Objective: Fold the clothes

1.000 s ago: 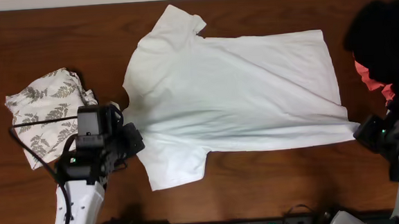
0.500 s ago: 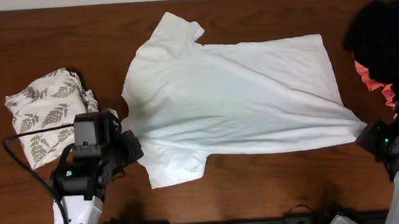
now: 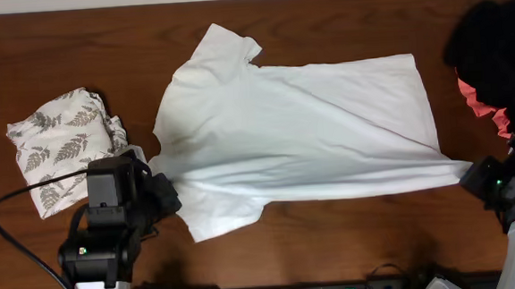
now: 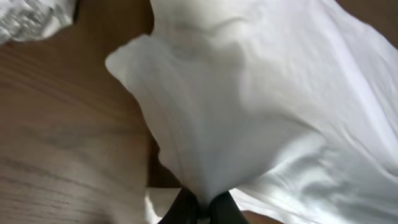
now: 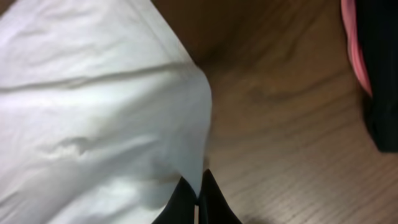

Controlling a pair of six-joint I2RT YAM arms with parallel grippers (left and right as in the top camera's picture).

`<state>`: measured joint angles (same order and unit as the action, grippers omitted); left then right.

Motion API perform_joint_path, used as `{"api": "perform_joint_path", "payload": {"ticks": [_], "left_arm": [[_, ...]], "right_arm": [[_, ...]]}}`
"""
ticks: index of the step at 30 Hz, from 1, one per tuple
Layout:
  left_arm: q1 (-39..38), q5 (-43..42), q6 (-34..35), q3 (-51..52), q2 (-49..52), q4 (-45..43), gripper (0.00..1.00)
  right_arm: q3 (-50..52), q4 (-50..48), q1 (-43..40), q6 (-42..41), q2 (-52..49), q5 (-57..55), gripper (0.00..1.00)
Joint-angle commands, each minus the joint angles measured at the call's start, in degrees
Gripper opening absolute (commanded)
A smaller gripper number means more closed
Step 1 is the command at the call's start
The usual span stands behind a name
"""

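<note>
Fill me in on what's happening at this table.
Both arms hold a white T-shirt spread across the table. The left gripper is shut on its collar end and the right gripper on a hem corner. A leaf-print garment lies at left. A black garment and a coral-pink garment sit at far right.

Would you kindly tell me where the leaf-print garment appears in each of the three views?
Overhead: leaf-print garment at the left side, left of the T-shirt.
Left wrist: top-left corner, cut off by the frame.
Right wrist: not in it.
Shared landmark: the T-shirt, seen in all three views.
</note>
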<state>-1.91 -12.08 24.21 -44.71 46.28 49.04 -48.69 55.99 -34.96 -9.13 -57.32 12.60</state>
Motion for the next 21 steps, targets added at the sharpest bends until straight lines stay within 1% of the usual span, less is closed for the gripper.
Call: {"api": "perform_joint_path", "payload": {"ticks": [1, 5, 14, 15, 16, 21], "left_arm": [[0.39, 4.76, 1.38, -0.52, 0.22, -1.44, 0.06], [0.39, 5.27, 1.42, -0.52, 2.67, -3.91, 0.06], [0.39, 5.27, 1.57, -0.52, 13.11, -7.48, 0.06], [0.39, 5.25, 1.57, -0.52, 14.43, -8.11, 0.05], [0.39, 5.27, 1.57, -0.52, 15.02, -8.46, 0.06], [0.39, 5.22, 1.6, -0.52, 18.27, -11.34, 0.06]], "right_arm": [[-1.05, -1.77, -0.22, -0.72, -0.2, -0.79, 0.01], [-1.05, -3.63, -0.22, -1.14, -2.8, -0.79, 0.01], [-1.05, -6.34, -0.22, -1.14, -12.15, -0.72, 0.01], [-1.05, -6.75, -0.22, -1.14, -13.14, -0.5, 0.01], [-1.05, -6.99, -0.22, -1.14, -13.57, -0.37, 0.01], [-1.05, -8.85, -0.02, -1.57, -16.28, -0.28, 0.01]]}}
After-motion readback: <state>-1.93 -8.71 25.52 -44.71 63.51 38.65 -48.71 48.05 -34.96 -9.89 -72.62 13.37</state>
